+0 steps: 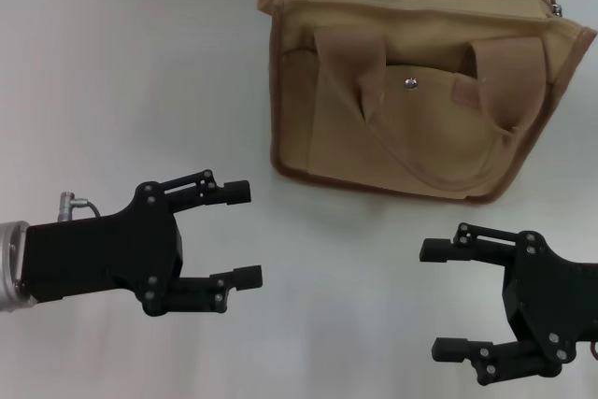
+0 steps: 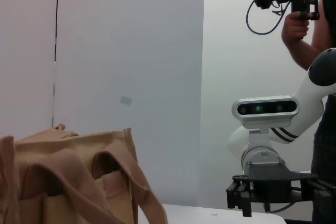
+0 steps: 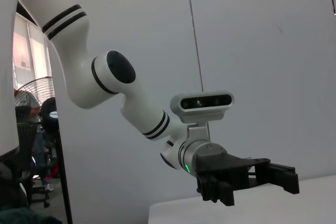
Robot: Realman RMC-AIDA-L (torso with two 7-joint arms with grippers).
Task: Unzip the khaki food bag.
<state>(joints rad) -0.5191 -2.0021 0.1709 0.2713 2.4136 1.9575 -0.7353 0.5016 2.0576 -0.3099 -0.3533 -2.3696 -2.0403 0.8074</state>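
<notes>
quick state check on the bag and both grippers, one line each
khaki food bag: upright on the table, handles drooped over its front, front snap fastened, held by no gripper
left gripper: open, empty, hovering short of the bag
right gripper: open, empty, also clear of the bag

Both end effectors [image 1: 245, 234] [image 1: 447, 299] open, near bag [image 1: 420, 91].

White table [image 1: 140, 91], floor fan [image 3: 38, 90]
</notes>
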